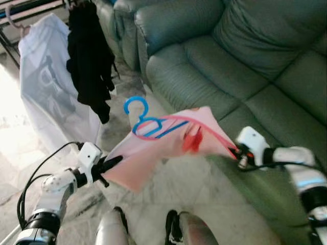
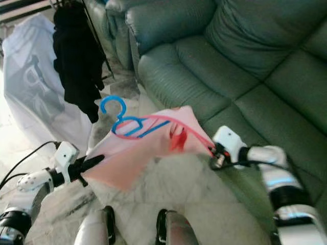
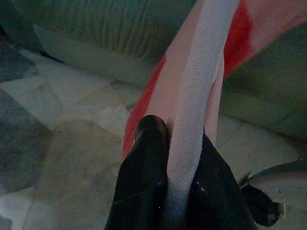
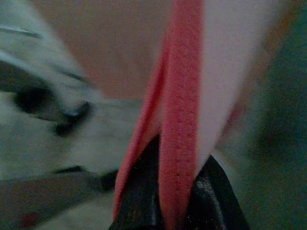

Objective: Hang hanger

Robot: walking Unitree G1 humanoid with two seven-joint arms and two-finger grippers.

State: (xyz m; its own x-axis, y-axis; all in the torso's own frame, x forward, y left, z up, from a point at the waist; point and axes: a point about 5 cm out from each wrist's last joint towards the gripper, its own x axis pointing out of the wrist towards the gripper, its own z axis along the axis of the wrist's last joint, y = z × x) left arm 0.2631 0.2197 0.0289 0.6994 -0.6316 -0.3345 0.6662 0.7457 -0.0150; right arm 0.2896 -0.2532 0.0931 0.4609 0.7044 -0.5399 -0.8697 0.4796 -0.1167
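A pink garment [image 1: 163,148] with a red print is stretched in the air between my two grippers, in front of the green sofa. A blue hanger [image 1: 144,121] sits in its neck, hook pointing up. My left gripper [image 1: 115,162] is shut on the garment's left edge, the cloth pinched between its black fingers [image 3: 148,163]. At the other end, my right gripper [image 1: 236,152] is shut on the red-trimmed edge [image 4: 177,143] of the garment.
A clothes rack at the back left carries a white shirt [image 1: 48,87] on a pink hanger and a black garment [image 1: 91,61]. The green sofa [image 1: 245,61] spans the right side. Marble floor [image 1: 194,199] lies below, with my legs at the bottom.
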